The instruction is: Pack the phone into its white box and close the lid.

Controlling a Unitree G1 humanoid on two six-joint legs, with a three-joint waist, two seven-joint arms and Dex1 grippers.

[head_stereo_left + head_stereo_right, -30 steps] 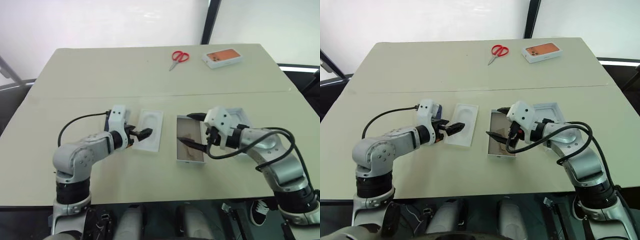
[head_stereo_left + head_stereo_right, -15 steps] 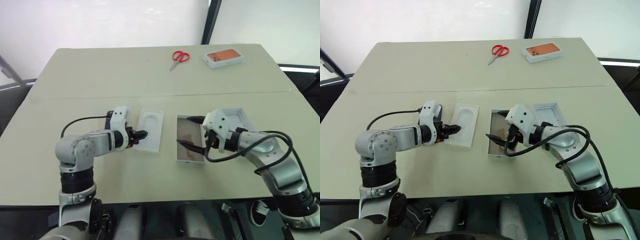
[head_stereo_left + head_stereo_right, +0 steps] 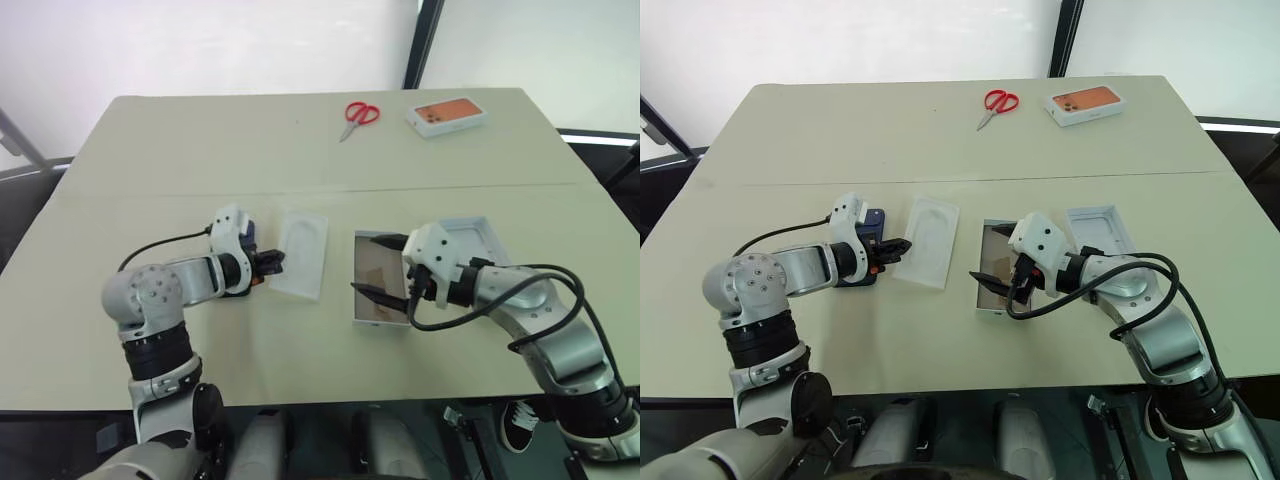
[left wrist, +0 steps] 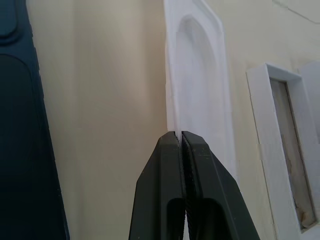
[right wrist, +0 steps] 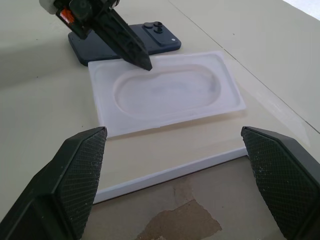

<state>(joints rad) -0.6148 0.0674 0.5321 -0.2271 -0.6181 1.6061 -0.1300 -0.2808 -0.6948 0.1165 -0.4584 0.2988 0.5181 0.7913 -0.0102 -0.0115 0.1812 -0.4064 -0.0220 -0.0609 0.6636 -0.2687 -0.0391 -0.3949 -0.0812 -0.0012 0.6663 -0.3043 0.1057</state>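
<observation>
The dark navy phone (image 5: 150, 40) lies flat on the table beside my left wrist, camera cluster up. My left gripper (image 4: 181, 137) is shut on the long edge of the white insert tray (image 3: 300, 255), which lies between the phone and the white box. The white box (image 3: 372, 315) sits open at mid-table, showing its brown blotchy floor. My right gripper (image 3: 380, 267) hovers open just over that box, with nothing between its fingers. The lid (image 3: 475, 232) rests with its inside up, right behind my right hand.
Red scissors (image 3: 358, 115) and a white box printed with an orange phone (image 3: 446, 113) lie at the table's far side. A seam (image 3: 200, 192) runs across the tabletop behind the work area.
My left gripper went from open to shut, pinching the insert tray's edge. The tray has turned slightly. The right arm has stayed put.
</observation>
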